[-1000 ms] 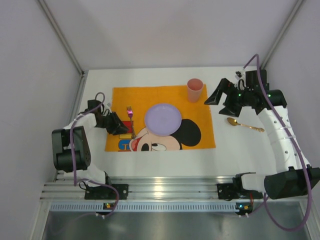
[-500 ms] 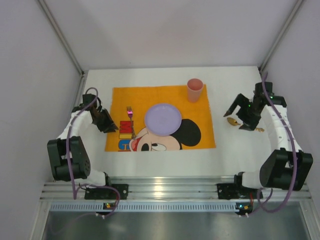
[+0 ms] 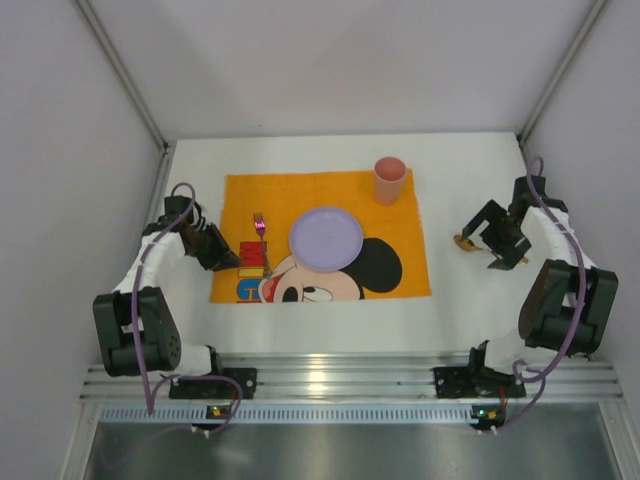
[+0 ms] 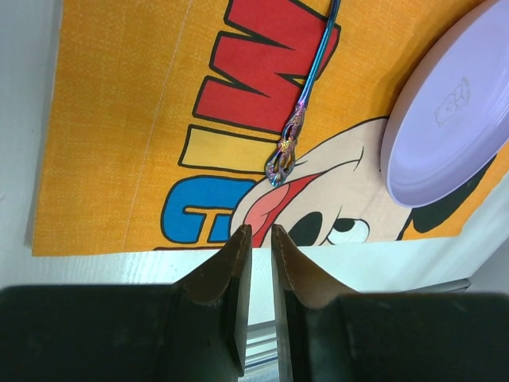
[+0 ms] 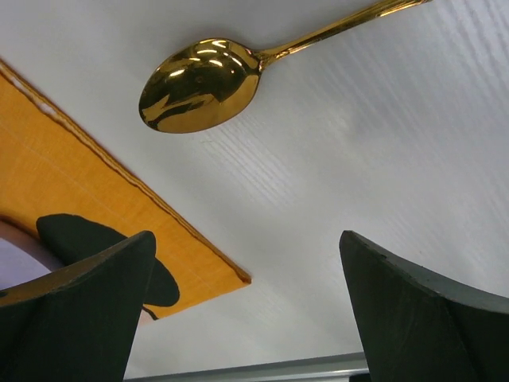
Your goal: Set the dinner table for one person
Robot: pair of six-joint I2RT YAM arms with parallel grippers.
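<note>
Right gripper (image 5: 246, 239) of mine hangs low with its fingers spread wide and nothing between them, over the dinner table (image 5: 374, 175), whose matte white top runs under everything from the near rail to the far wall. Just ahead of the fingers the gold spoon (image 5: 199, 95) lies flat on bare table, right of the orange placemat (image 3: 250, 195), with its bowl toward the mat and its handle running off right. I judge it light, rigid and polished slick. It lies so flat that my fingertips would have to brush the tabletop. The thin neck or mid-handle, pinched across its width, looks the best hold, since the rounded bowl would likely squirt out. On the left, my left gripper (image 4: 256, 231) sits by the mat's left edge, its fingers almost together with a slim gap, empty. Beyond it the iridescent fork (image 4: 306, 95) lies on the mat, left of the lilac plate (image 3: 326, 237). Farthest, the pink cup (image 3: 389, 180) stands at the mat's far right corner.
</note>
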